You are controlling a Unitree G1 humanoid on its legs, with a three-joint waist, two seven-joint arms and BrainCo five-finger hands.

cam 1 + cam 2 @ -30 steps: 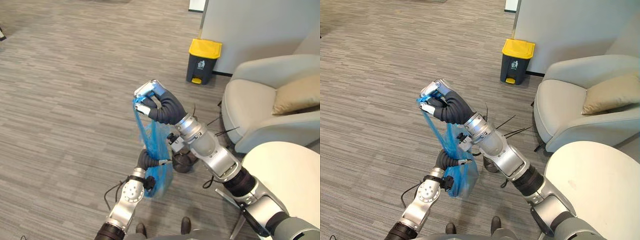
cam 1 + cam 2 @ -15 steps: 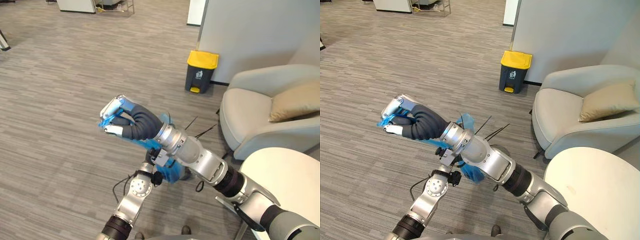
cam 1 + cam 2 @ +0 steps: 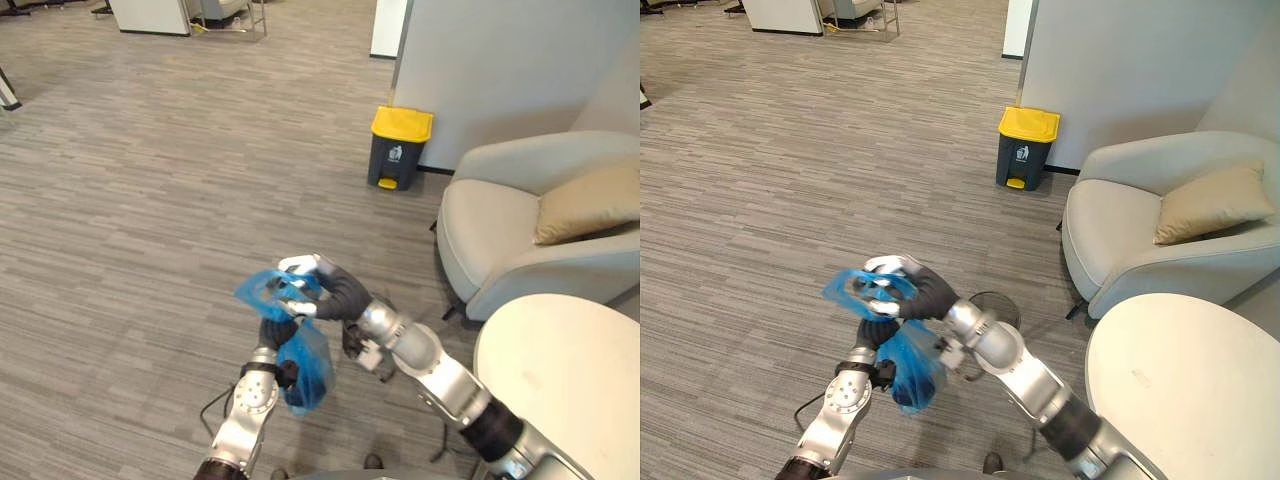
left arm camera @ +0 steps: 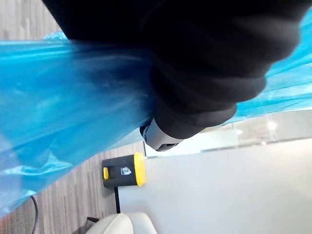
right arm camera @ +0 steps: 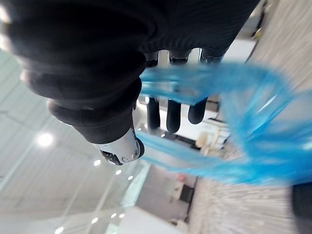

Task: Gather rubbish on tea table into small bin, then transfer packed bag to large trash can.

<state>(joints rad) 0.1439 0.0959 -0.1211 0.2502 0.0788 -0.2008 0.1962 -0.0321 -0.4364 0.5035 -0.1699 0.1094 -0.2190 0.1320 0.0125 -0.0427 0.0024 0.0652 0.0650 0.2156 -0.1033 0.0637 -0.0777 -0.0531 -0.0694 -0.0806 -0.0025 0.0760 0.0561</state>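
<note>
A blue plastic bag hangs low over the floor. My left hand is shut on its gathered neck, and blue plastic lies against its dark cover. Just above, my right hand sits at the bag's loose top loop. Its fingers are straight, with the blue loop draped across them. The large trash can, dark with a yellow lid, stands by the wall further ahead. A small dark bin peeks out behind my right arm.
A pale armchair with a tan cushion stands at the right, beside the trash can. The round white table is at the lower right. A grey partition wall rises behind the can. Grey floor stretches to the left.
My right hand has come down from high on the left to just above my left hand, and its fingers have straightened. The stretched bag top now hangs as a slack loop.
</note>
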